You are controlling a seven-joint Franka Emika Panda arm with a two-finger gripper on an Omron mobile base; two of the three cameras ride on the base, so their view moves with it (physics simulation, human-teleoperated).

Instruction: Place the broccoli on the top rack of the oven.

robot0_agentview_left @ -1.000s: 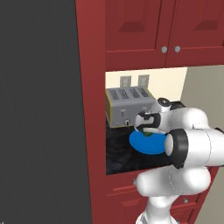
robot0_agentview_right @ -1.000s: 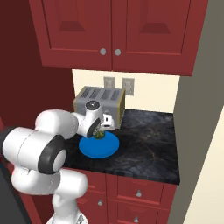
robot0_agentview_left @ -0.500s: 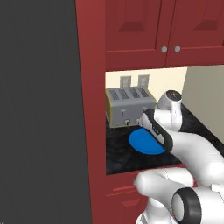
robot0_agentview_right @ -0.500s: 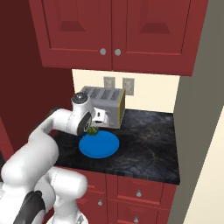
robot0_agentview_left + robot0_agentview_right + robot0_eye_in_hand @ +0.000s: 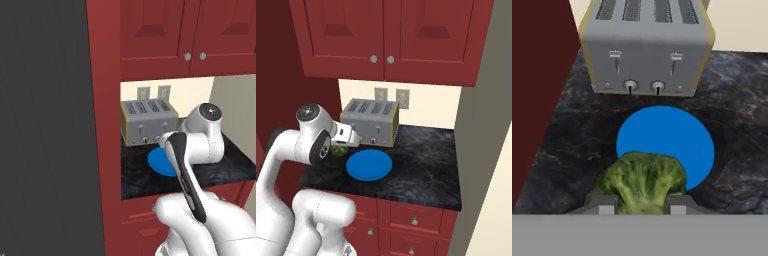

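Broccoli [image 5: 643,181], bumpy-headed, seemingly pinched by tool [image 5: 642,204] above counter beside round plate [image 5: 667,145].

Toaster [image 5: 647,47] – brushed grey metal w/ yellowish trim. Tabletop [image 5: 732,125] looks like dark veined stone, slight sheen. Plate [image 5: 672,137] smooth, matt blue. Broccoli [image 5: 643,181] bumpy, rough – cabinets [image 5: 391,35] red painted wood, satin.

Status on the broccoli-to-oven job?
Done: the broccoli is off the blue plate, which lies bare in front of the toaster. In hand: the gripper holds the floret between its fingers above the counter. Left: carrying it to the oven and setting it on the top rack.
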